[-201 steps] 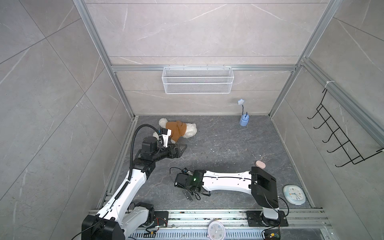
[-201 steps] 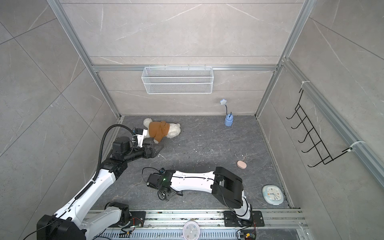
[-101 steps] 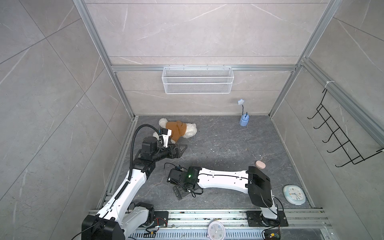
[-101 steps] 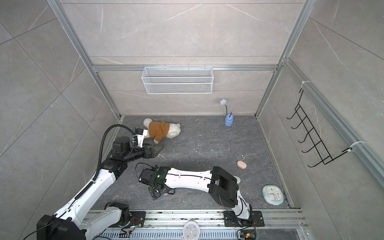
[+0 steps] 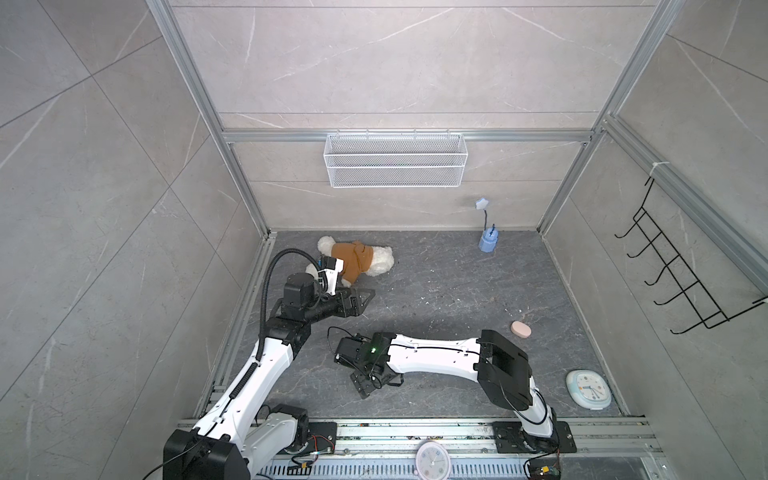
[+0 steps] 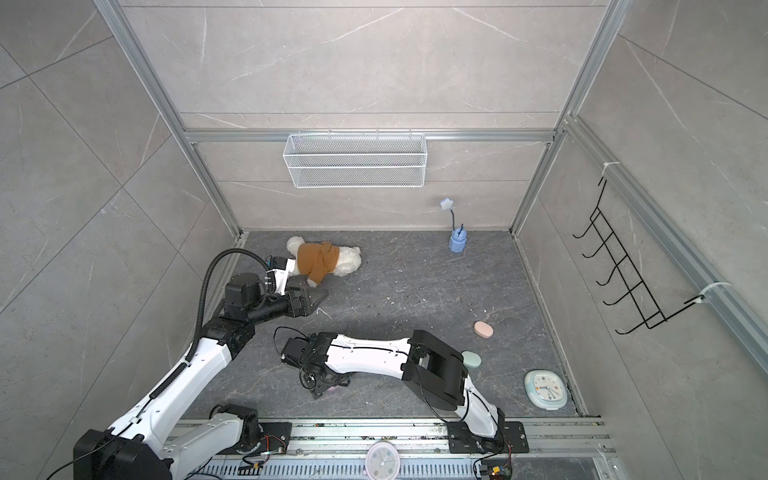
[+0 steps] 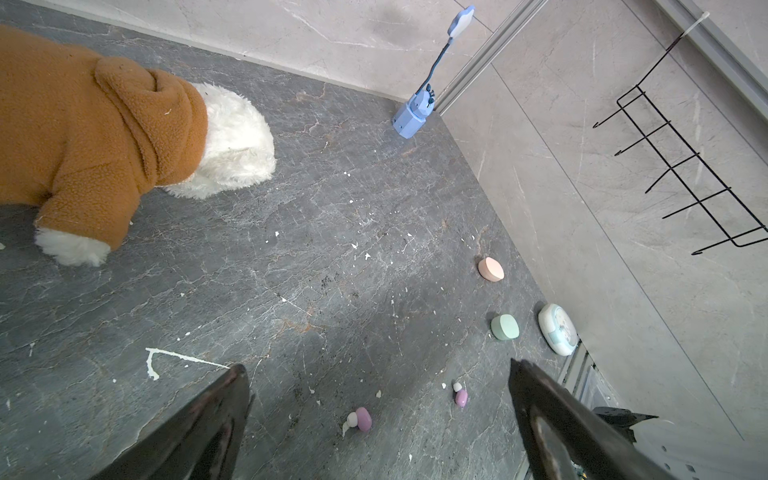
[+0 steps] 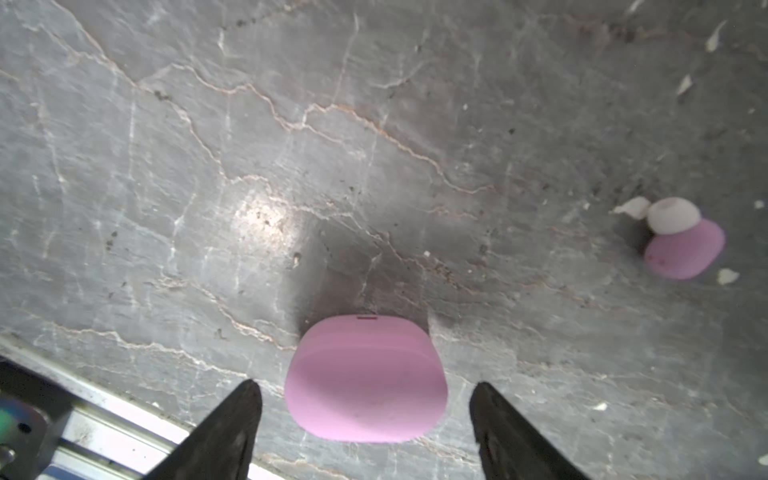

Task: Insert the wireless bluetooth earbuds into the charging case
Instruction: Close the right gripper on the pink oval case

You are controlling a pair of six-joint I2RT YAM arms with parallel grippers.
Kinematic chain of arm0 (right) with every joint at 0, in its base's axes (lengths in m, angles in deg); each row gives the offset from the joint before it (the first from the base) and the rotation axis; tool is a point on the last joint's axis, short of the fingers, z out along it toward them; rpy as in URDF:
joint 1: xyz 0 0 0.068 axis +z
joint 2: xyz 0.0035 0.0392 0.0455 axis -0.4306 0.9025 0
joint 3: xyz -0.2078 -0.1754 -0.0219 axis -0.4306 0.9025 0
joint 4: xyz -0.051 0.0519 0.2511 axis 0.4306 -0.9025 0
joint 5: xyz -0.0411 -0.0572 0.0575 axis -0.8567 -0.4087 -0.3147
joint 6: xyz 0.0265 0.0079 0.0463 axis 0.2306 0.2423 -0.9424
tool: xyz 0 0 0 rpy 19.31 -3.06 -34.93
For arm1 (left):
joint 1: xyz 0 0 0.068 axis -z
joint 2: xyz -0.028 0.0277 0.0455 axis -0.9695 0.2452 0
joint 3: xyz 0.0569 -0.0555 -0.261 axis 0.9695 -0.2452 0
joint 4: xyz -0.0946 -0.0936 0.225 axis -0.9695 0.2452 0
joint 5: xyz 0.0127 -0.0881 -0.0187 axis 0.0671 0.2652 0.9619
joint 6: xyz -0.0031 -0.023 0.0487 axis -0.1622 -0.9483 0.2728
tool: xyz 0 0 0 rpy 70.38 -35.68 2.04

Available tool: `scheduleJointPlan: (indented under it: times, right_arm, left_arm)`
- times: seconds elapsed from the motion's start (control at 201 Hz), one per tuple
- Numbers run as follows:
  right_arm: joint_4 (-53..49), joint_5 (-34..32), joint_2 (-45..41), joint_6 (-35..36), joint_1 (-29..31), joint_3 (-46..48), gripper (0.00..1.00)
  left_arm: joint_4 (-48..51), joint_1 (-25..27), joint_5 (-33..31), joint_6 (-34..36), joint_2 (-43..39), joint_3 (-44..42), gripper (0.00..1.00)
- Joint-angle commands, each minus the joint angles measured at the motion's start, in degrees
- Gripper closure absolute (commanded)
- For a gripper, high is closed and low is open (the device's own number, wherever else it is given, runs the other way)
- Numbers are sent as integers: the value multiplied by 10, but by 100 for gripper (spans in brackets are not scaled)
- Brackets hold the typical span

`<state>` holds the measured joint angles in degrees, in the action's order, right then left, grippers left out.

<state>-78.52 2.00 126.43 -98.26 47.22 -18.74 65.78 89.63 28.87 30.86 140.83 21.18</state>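
**Change of state.** Over the last second the right gripper (image 8: 363,386) shifted slightly toward the left edge of the worktop (image 5: 436,291), and its jaws narrowed from full spread. They stood open on either side of the lilac charging case (image 8: 365,382), with a gap visible at each flank, so no contact had been made. The case lay flat with its lid closed, near the front edge and left of centre.

**Meaning for the task.** In all likelihood the step in hand was the grasp of the case. The case would need to be held and opened before any bud could be seated.

**Other items.**
- The left gripper (image 7: 376,366) remained spread wide and empty, near the plush toy (image 5: 357,259).
- The pair of lilac earbuds (image 7: 361,417) lay loose on the worktop, apart from each other. One lay near the case without touching it.
- The peach case (image 7: 491,269) and the mint case (image 7: 505,327) lay closed near the right edge.

**Markings.** No brand or label was readable. The lilac case bore only a small slot mark at its lid seam. The numerals on the pale blue clock (image 5: 588,384) were too small to read.
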Motion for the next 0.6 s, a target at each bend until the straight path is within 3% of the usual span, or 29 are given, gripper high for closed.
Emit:
scheduleJointPlan:
  times: [0.0, 0.597]
  right_arm:
    - [-2, 1, 14, 11, -4, -7, 21]
    - [-3, 5, 24, 13, -4, -6, 31]
  left_arm:
    - [-10, -2, 15, 0, -6, 19, 0]
    - [-10, -2, 19, -1, -7, 18, 0]
